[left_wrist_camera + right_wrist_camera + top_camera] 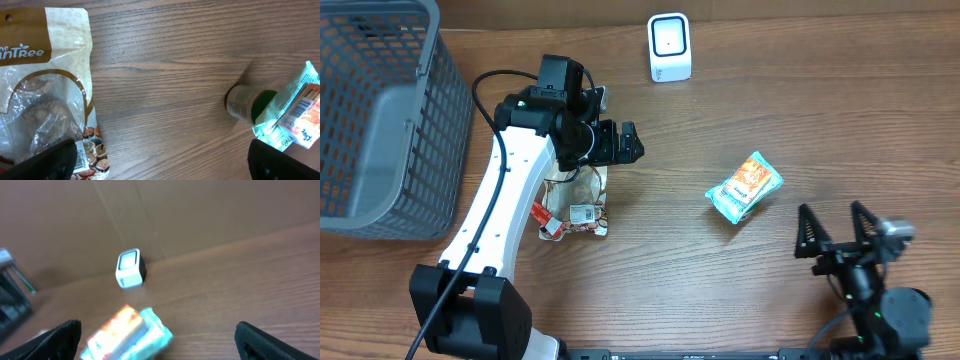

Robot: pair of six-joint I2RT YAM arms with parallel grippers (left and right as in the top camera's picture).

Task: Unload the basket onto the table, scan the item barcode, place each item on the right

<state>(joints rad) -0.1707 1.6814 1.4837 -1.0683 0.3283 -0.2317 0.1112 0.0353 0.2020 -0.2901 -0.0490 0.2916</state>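
— On the far left of the table [740, 290], a grey mesh basket [380, 120] is seen. What is found beside it?

— The left arm is stretched along the basket's right side, and a clear snack bag [582, 212] with a brown header is laid flat beneath it. The left gripper [632, 143] is held just past the bag's right edge, jaws spread wide, nothing gripped.

— And in the middle?

— A small white scanner [669, 47] is stood upright at the far edge, well apart from both arms.

— Where is the item placed?

— A teal and orange packet [744, 186] is placed right of centre, between the two grippers and touched by neither. In the left wrist view a barcode [300, 106] is shown on its face. A round, green-topped thing [245, 102], possibly a small can, is seen beneath it, though it cannot be made out clearly.

— And the far right?

— The right gripper [832, 218] is held near the front edge, fingers fully parted and empty, pointed toward the packet. Its wrist view is blurred, yet the packet is shown just ahead, with the scanner beyond.
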